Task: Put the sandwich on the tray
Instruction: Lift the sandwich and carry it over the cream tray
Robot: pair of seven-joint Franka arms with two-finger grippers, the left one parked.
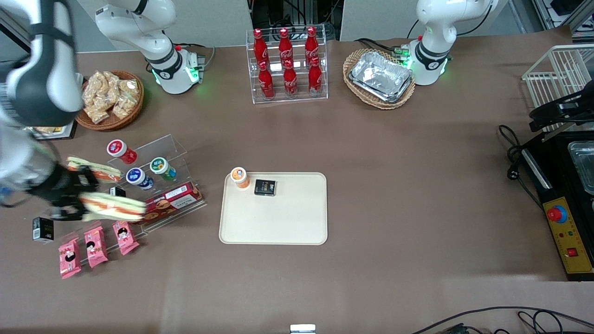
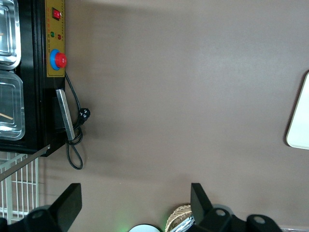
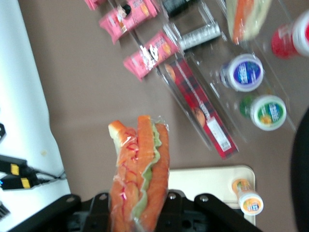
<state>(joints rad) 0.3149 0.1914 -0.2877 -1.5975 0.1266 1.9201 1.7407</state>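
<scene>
the tray [image 1: 274, 222] lies flat in the middle of the table, nearer the front edge, with a small cup [image 1: 240, 177] and a black box [image 1: 265, 187] on it. the gripper [image 1: 76, 200] is up over the working arm's end of the table, pinching the sandwich [image 1: 113, 208], which is in the air, well apart from the tray.

**Open bench between us and the tray**

Our gripper [image 1: 74, 197] hangs clamped on the sandwich [image 1: 113, 207] at the working arm's end of the bench [image 1: 417, 185]. Just beside it stands the clear display rack [image 1: 160, 185] with the red biscuit box [image 1: 172, 200] and capped cups [image 1: 139, 178]. Below it lie pink snack packs [image 1: 96, 246]. Past the rack toward the tray [image 1: 274, 218] we see bare bench. On the tray, an orange-lidded cup [image 1: 240, 177] and a black box [image 1: 265, 187] fill the edge farther from the front camera; the rest lies free.
</scene>
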